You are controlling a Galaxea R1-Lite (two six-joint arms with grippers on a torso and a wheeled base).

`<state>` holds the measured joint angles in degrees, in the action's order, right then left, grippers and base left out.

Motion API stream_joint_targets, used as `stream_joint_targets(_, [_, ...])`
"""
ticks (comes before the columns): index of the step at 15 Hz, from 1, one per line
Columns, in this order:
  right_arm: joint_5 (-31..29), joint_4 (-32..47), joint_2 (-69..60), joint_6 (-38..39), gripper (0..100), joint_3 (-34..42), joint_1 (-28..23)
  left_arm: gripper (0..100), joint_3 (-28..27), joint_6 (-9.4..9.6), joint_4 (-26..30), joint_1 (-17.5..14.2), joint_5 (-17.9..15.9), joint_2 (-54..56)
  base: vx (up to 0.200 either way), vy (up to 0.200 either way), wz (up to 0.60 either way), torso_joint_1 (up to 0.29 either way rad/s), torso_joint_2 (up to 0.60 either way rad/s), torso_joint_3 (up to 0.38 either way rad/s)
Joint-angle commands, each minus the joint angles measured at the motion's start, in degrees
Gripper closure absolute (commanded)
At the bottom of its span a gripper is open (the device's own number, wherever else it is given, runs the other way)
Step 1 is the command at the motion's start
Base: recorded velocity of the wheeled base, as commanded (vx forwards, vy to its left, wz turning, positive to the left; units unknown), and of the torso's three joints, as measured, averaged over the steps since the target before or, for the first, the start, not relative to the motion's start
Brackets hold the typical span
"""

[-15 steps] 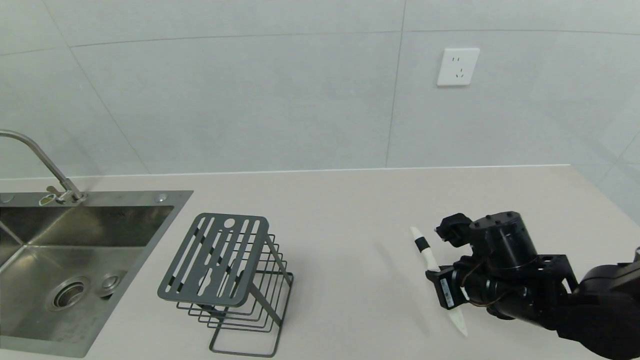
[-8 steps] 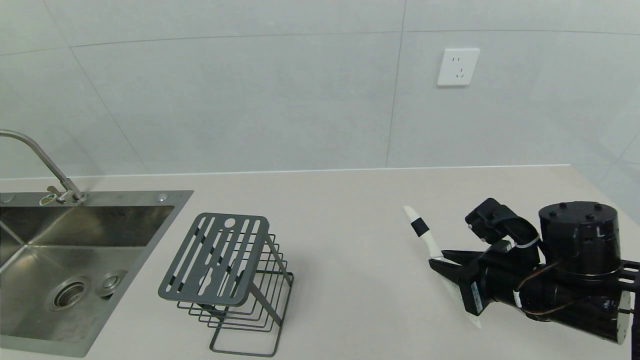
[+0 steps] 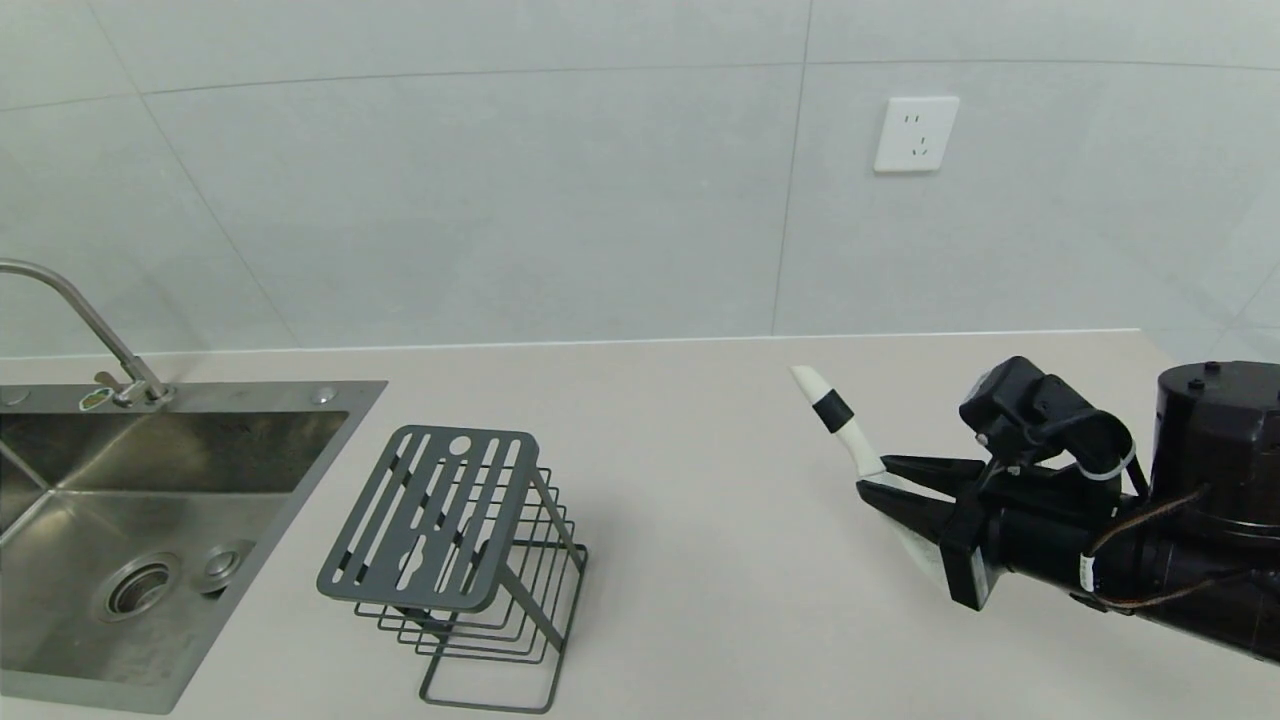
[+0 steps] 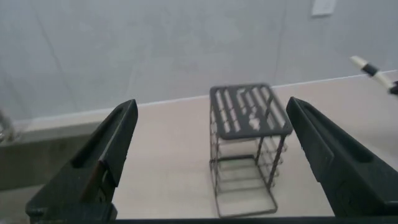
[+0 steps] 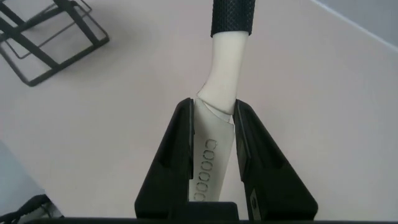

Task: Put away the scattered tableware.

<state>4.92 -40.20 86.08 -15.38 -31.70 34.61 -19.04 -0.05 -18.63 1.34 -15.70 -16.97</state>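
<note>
While the right gripper [image 3: 876, 486] is clamping the white knife's [image 3: 846, 432] blade, the left gripper [image 4: 211, 109] is gaping. Black knurling is banding the handle.

A pale grey tiled wall [image 3: 500, 200] rises behind a light beige countertop [image 3: 700, 600] — a white socket [image 3: 916, 133] sits high on the right. A steel sink [image 3: 60, 640] fills the countertop's left end, its tap [image 3: 70, 310] behind the basin.

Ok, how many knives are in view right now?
1. The knife is held by its blade in the right gripper, above the counter on the robot's right, handle angled up toward the wall. The sink runs past the picture's edge, so more could be hidden there.
</note>
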Motion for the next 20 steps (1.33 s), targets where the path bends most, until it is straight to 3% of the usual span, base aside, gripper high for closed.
stream_joint_targets(1, [1.1, -0.4, -0.2, -0.8, 100, -1.7, 0.0, 0, -7.8, 0.22, -8.3, 3.8, -6.4, -17.6, 0.000, 0.000, 0.00, 0.000, 0.00, 0.000])
stream_joint_targets(2, [1.3, -1.9, -0.3, -2.0, 100, -1.1, 0.0, 0, -7.4, 1.10, -16.6, 6.3, -10.3, -24.9, 0.000, 0.000, 0.00, 0.000, 0.00, 0.000])
stream_joint_targets(3, [1.5, -2.8, -0.3, -2.4, 100, -0.4, 0.0, 0, -7.2, 1.72, -19.5, 7.1, -11.6, -27.9, 0.000, 0.000, 0.00, 0.000, 0.00, 0.000])
stream_joint_targets(5, [3.0, -5.6, -0.6, -3.2, 100, 1.5, 0.0, 0, -7.0, 3.74, -25.2, 11.4, -17.4, -35.0, 0.000, 0.000, 0.00, 0.000, 0.00, 0.000])
stream_joint_targets(9, [3.3, -6.1, -2.7, -5.1, 100, 1.8, 0.0, 0, -7.3, 7.43, -26.2, 18.1, -20.7, -42.6, 0.000, 0.000, 0.00, 0.000, 0.00, 0.000])
stream_joint_targets(13, [5.2, -6.6, -3.4, -5.2, 100, 1.5, 2.0, 0, -7.9, 10.77, -26.2, 20.1, -30.2, -48.2, 0.000, 0.000, 0.00, 0.000, 0.00, 0.000])
stream_joint_targets(15, [5.8, -6.6, -3.5, -5.2, 100, 1.3, 4.2, 0, -8.2, 11.21, -26.5, 21.6, -31.9, -50.3, 0.000, 0.000, 0.00, 0.000, 0.00, 0.000])
stream_joint_targets(20, [10.7, -6.6, -5.9, -6.9, 100, 0.4, 5.0, 0, -8.6, 11.04, -36.2, 23.3, -34.4, -59.1, 0.000, 0.000, 0.00, 0.000, 0.00, 0.000])
